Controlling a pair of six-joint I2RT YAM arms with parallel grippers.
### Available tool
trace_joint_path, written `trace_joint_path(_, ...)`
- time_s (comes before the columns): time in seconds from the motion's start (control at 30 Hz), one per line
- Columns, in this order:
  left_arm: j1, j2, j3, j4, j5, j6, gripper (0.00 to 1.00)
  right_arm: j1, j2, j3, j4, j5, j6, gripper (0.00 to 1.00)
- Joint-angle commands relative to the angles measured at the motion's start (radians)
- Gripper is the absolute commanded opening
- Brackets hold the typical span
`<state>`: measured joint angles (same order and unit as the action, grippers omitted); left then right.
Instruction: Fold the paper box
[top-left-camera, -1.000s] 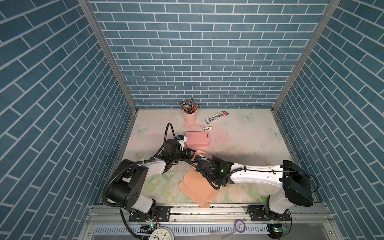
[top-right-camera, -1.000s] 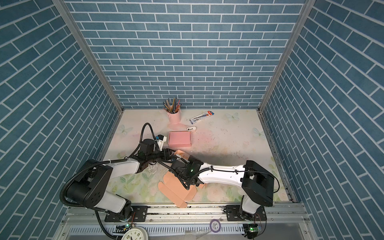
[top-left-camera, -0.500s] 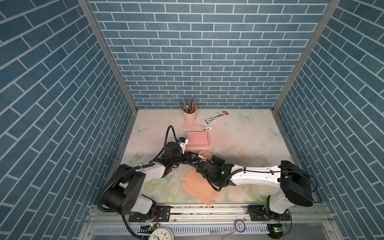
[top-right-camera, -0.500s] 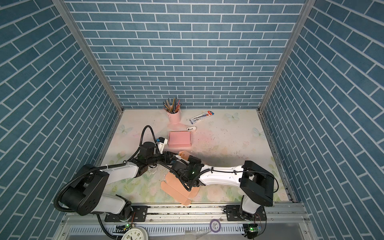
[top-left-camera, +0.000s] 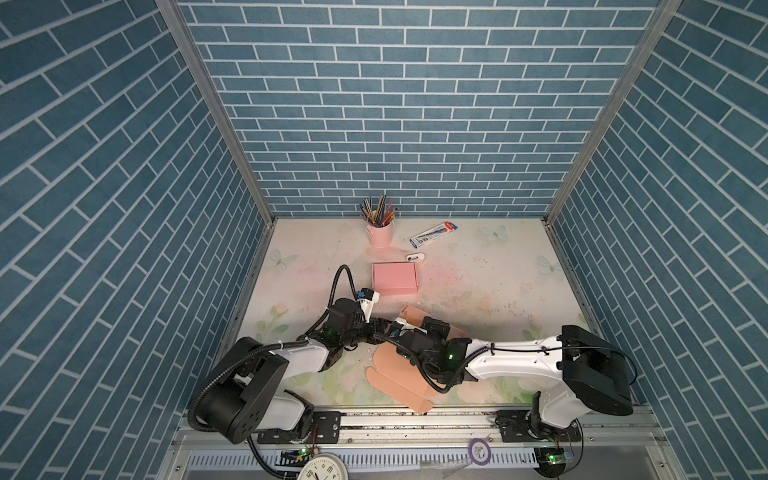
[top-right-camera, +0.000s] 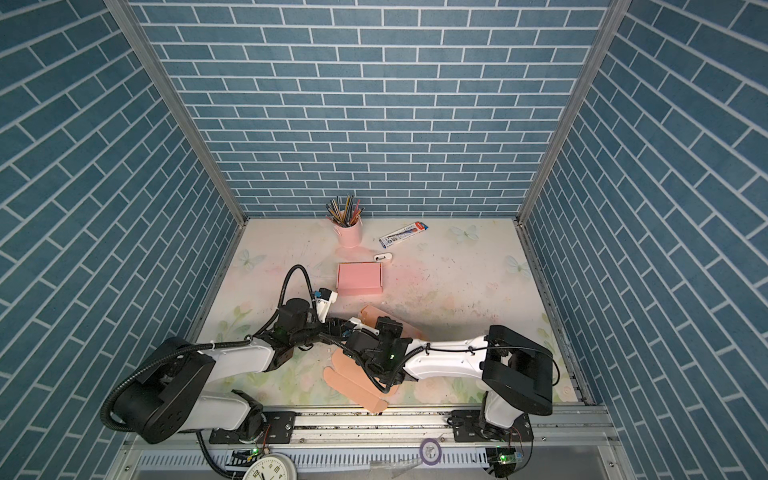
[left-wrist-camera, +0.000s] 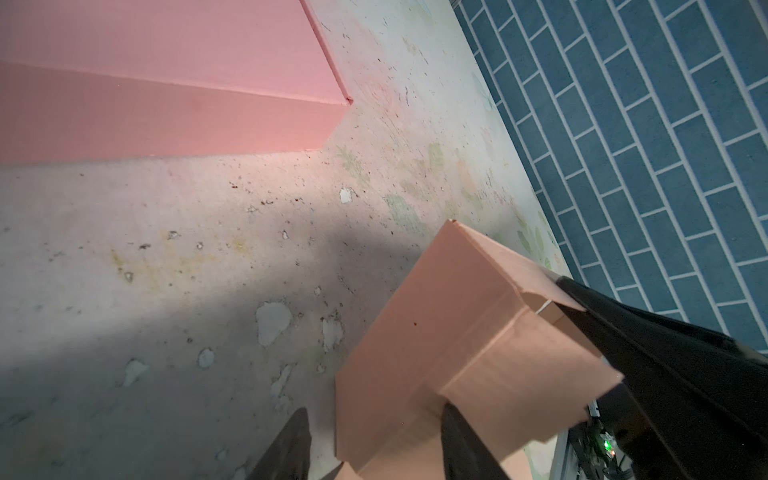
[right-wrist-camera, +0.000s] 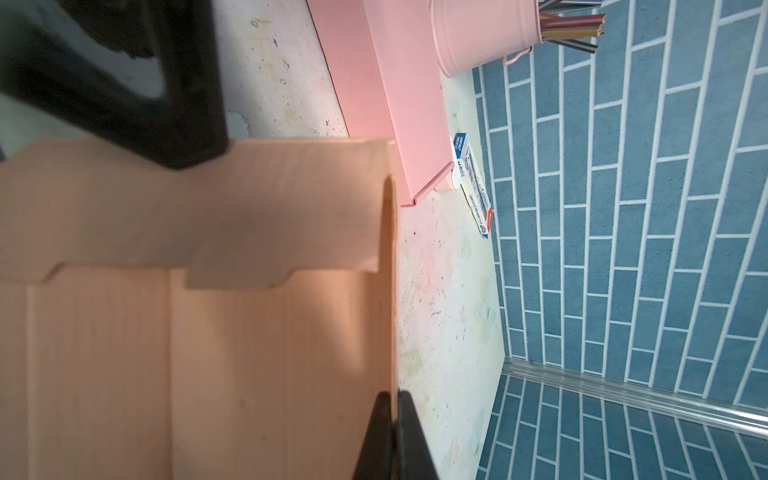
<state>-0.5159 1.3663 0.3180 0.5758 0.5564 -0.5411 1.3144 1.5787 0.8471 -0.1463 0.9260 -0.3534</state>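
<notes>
paper box (top-left-camera: 399, 374): likely light, bendy; take by wall edges. right claw (right-wrist-camera: 392, 399) pinches one wall, left claw (left-wrist-camera: 376, 409) spread

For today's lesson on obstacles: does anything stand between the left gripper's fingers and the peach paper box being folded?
Nothing visible does. A raised corner of the paper box reaches between the open fingers of the left gripper. The pink box lies apart, farther back; the right gripper pinches another wall.

Staged robot lab cell
Brick-print walls (top-left-camera: 374, 104) on aluminium posts (top-left-camera: 219, 112) enclose a floral table (top-left-camera: 478, 270); left arm (top-left-camera: 299, 357) and right arm (top-left-camera: 515, 363) sit on a front rail (top-left-camera: 457, 422); pencil cup (top-left-camera: 380, 237) behind.
</notes>
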Motion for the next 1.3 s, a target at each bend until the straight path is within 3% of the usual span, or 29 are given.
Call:
trace_joint_path(0.0,-0.03,-0.037,-0.013,0.04,-0.027,0.039,0.52,0.014,-0.039,-0.008,0.047,0.001,-0.048,0.0)
trace_joint_path(0.4,-0.083,-0.131,-0.082,0.015,-0.091,0.085,0.54,0.053,-0.052,-0.033,0.058,0.037,-0.067,0.0)
trace_joint_path(0.73,-0.129,-0.097,-0.064,0.016,-0.186,0.109,0.54,0.093,-0.029,-0.039,0.076,0.052,-0.075,0.0)
trace_joint_path(1.27,-0.171,-0.072,-0.124,0.207,-0.25,0.091,0.5,0.123,-0.005,-0.062,0.097,0.03,-0.064,0.0)
